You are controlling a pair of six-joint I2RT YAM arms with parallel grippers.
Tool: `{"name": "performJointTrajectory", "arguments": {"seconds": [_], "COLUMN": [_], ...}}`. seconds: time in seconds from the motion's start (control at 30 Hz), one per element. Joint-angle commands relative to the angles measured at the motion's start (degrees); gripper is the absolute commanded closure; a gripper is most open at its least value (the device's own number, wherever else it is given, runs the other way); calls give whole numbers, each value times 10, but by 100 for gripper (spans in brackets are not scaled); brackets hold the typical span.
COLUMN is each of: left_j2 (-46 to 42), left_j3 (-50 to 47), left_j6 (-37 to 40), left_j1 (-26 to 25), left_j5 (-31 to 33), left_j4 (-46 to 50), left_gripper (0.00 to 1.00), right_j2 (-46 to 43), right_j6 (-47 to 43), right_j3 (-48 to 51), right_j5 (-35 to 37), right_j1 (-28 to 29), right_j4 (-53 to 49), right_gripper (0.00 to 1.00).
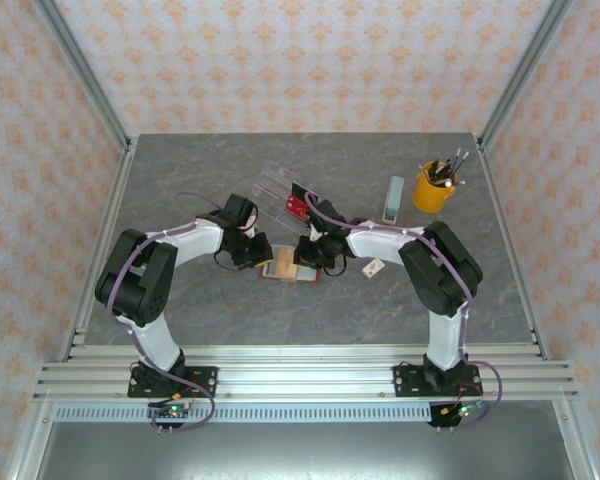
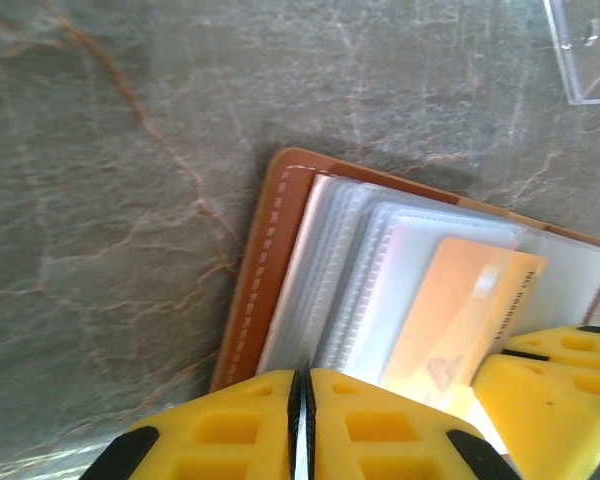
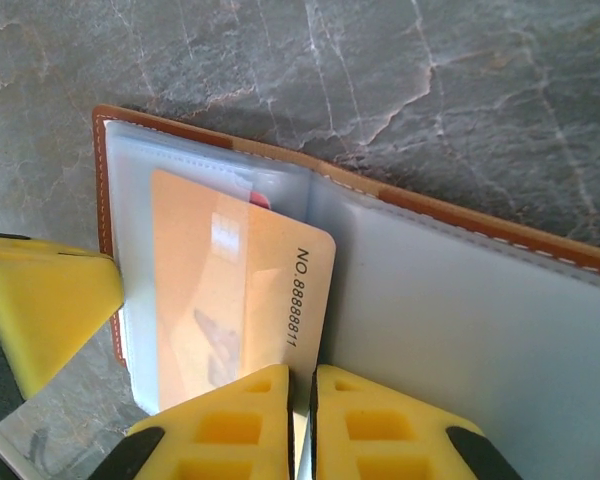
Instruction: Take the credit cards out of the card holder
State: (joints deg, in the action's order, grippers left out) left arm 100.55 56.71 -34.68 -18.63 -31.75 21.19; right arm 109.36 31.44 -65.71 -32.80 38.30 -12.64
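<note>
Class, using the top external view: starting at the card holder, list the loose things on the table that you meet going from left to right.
card holder → small white tag → pale blue-grey block → yellow cup holding pens

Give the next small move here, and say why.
Probably the right end effector should draw the orange card a short way to the right, out of its sleeve. Its pads look shut on the card's right edge, the card seems partly sleeved in the open card holder, and the left end effector, shut at the holder's edge, appears to steady it.
</note>
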Motion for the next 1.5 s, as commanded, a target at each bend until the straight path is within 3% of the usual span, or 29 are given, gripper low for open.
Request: {"name": "performJointTrajectory", "arguments": {"seconds": [0.0, 0.27, 0.7, 0.87, 1.1, 1.47], "left_j2": [-33, -41, 21, 29, 32, 33], "left_j3": [19, 30, 32, 19, 9, -3], "left_j6": [34, 37, 37, 37, 28, 14], "left_j1": [4, -15, -33, -33, -28, -21], "left_j5": [52, -13, 28, 42, 62, 69], "left_j4": [56, 19, 15, 19, 28, 29], "left_gripper": [85, 85, 87, 87, 87, 84], "right_j2": [-6, 2, 15, 20, 8, -30], "right_j6": [0, 9, 27, 39, 40, 21], "right_j3": [15, 12, 19, 23, 35, 76], "right_j5": [10, 2, -17, -31, -22, -21], "right_j1": [2, 2, 2, 2, -4, -32], "right_j4": [-7, 14, 52, 76, 74, 53], "right_gripper": [88, 86, 75, 76, 85, 87]}}
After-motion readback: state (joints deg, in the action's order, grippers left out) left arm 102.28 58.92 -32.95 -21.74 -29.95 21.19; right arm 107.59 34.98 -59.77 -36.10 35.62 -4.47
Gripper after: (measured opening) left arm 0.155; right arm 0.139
